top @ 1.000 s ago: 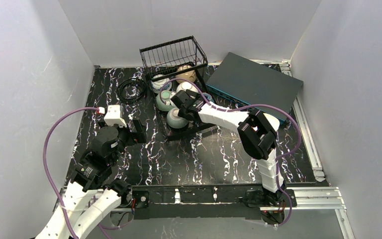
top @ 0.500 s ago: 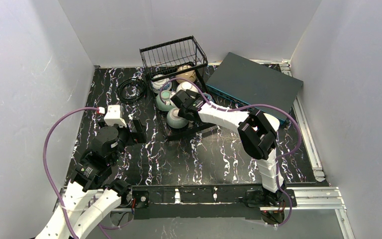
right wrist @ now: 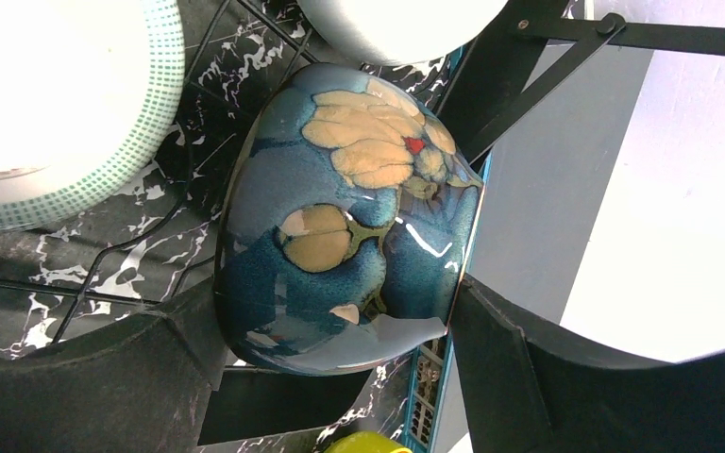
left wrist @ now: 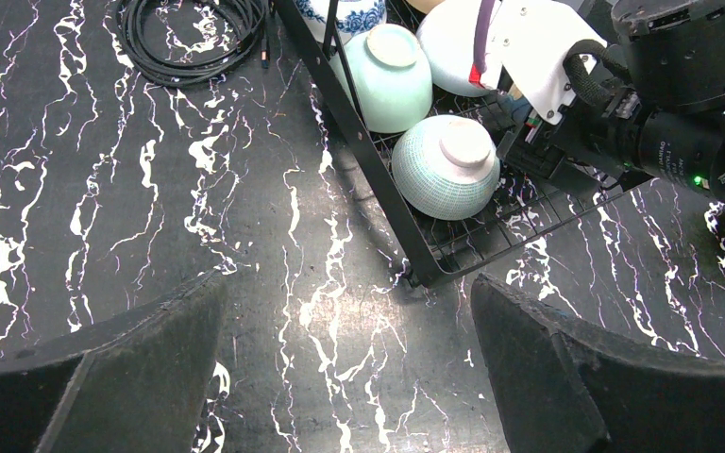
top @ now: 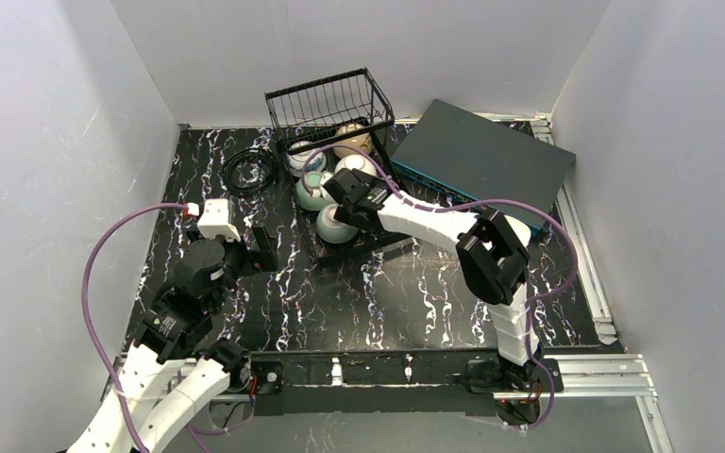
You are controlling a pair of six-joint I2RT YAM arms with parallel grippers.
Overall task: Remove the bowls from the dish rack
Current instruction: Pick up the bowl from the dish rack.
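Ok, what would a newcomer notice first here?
The dark blue glazed bowl with tan blotches fills the right wrist view, gripped by the right pincer. Its arm reaches into the black wire dish rack at the far middle of the table; the left pincer hangs open near-left.

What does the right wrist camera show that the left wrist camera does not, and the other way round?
Only the right wrist view shows the dark blue bowl with tan patches, held between the right arm's jaws. Only the left wrist view shows the coiled black cable, the ribbed pale green bowl lying upside down in the rack, and the left arm's jaws, open and empty. Both views show the black wire rack, a white bowl and the marbled table.
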